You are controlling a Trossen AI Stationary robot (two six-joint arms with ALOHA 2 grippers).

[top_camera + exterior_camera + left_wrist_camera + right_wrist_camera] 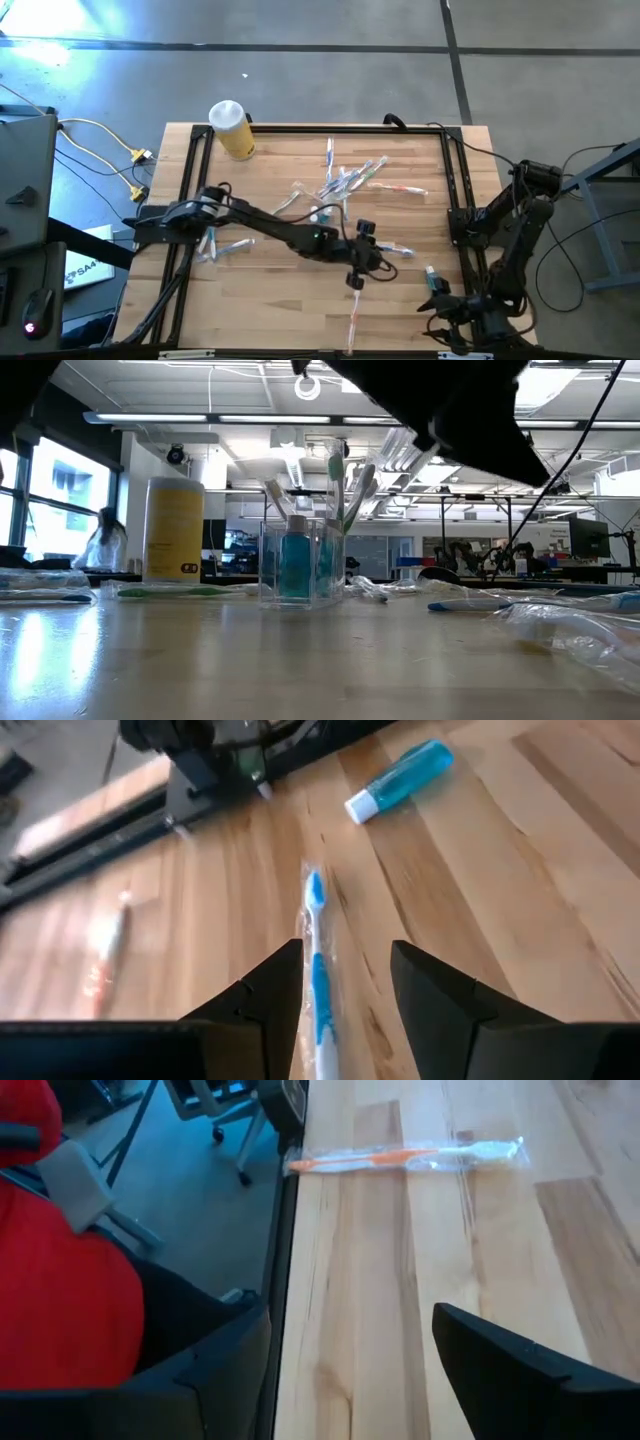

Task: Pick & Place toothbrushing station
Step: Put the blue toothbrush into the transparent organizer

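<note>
Currently the left gripper hangs well above the table's middle with its fingers still short of a wrapped blue toothbrush, not yet pinching it. To grip well, I judge it should sink until the pads flank the handle squarely, then close gently so the wrapper does not slip. Rightward, a teal tube lies near the right gripper, which waits open at the table's edge.

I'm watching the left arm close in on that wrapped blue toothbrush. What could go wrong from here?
1. The left pincer is still above and short of the blue toothbrush, which lies flat in a slippery wrapper; it may slide out.
2. The teal tube lies loose nearby; a sweep might roll it.
</note>
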